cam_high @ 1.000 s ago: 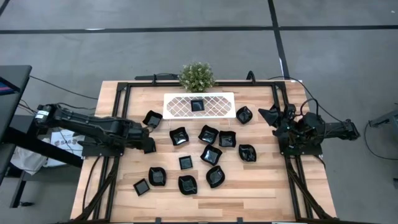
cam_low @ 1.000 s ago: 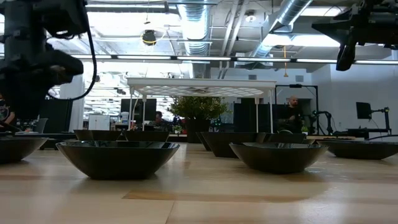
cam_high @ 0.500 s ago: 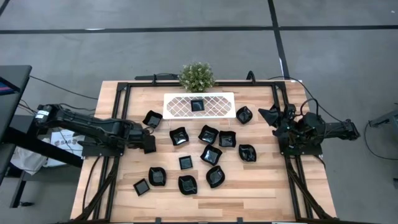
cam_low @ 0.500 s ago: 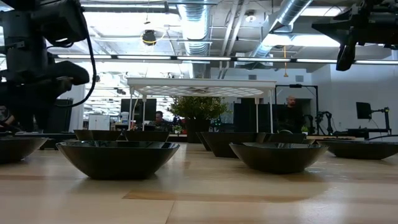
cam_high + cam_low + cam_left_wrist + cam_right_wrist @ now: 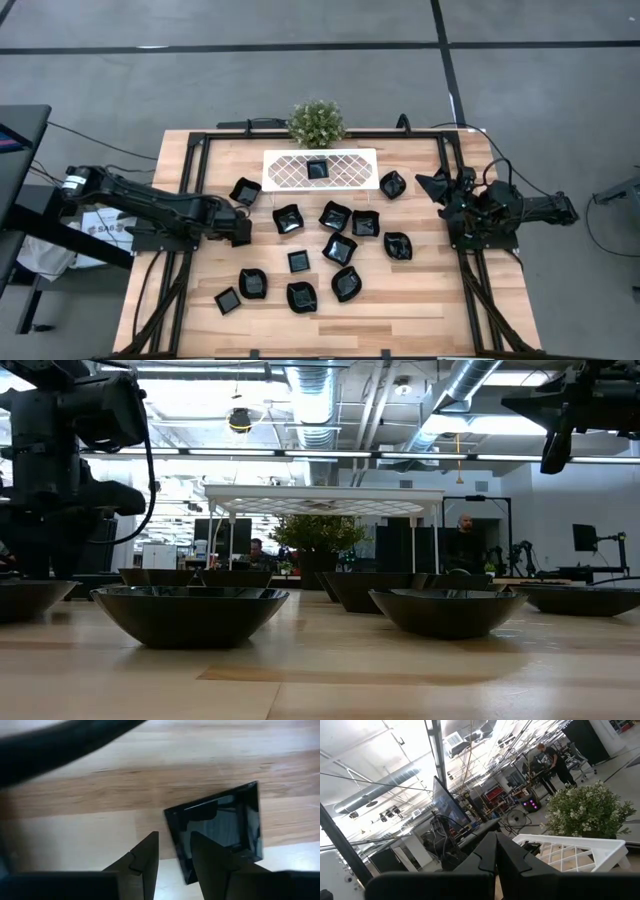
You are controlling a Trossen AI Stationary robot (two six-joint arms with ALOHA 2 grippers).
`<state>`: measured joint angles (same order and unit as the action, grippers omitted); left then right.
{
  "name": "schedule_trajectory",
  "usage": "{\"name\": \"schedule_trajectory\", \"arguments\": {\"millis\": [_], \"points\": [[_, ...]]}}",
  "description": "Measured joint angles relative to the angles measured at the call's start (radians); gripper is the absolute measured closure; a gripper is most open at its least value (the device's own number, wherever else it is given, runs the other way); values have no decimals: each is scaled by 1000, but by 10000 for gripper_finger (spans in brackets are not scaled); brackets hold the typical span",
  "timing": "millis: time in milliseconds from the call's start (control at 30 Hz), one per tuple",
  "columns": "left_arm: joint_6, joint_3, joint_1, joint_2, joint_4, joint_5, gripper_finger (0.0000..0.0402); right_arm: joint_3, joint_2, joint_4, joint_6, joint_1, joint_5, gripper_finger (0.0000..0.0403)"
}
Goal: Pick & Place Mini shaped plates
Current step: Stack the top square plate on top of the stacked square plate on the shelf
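Observation:
Several glossy black mini plates [image 5: 340, 248] lie spread over the middle of the wooden table, and one [image 5: 317, 169] sits on the white lattice tray [image 5: 355, 170]. My left gripper [image 5: 242, 232] is at the table's left side, pointing down, part open at a square black plate [image 5: 222, 827]. The gripper hides that plate in the high view. My right gripper [image 5: 436, 186] is shut and empty at the table's right edge, held high [image 5: 495, 851]. My left gripper has the square plate's rim [image 5: 176, 832] between its two fingers, one finger over the hollow and one outside the rim. The fingers come from above, pointing down. The plate rests on the table.
A small green potted plant [image 5: 316, 122] stands behind the tray at the far edge. Black frame rails [image 5: 190, 170] run along both sides of the table. Bare wood lies near the left gripper and along the near edge. People show in the room beyond.
My left gripper has moved a little toward the table's near edge and come lower. Its arm sinks in the low view. The other plates have kept still.

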<state>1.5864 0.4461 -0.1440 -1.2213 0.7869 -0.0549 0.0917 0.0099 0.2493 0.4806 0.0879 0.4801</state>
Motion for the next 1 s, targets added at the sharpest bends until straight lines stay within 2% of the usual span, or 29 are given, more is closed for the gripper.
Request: {"name": "schedule_trajectory", "arguments": {"millis": [567, 1000], "points": [[1, 2, 0, -85, -54, -5, 292, 0, 0, 0, 0, 0, 0, 403], [20, 2, 0, -79, -52, -5, 356, 0, 0, 0, 0, 0, 0, 403]]}}
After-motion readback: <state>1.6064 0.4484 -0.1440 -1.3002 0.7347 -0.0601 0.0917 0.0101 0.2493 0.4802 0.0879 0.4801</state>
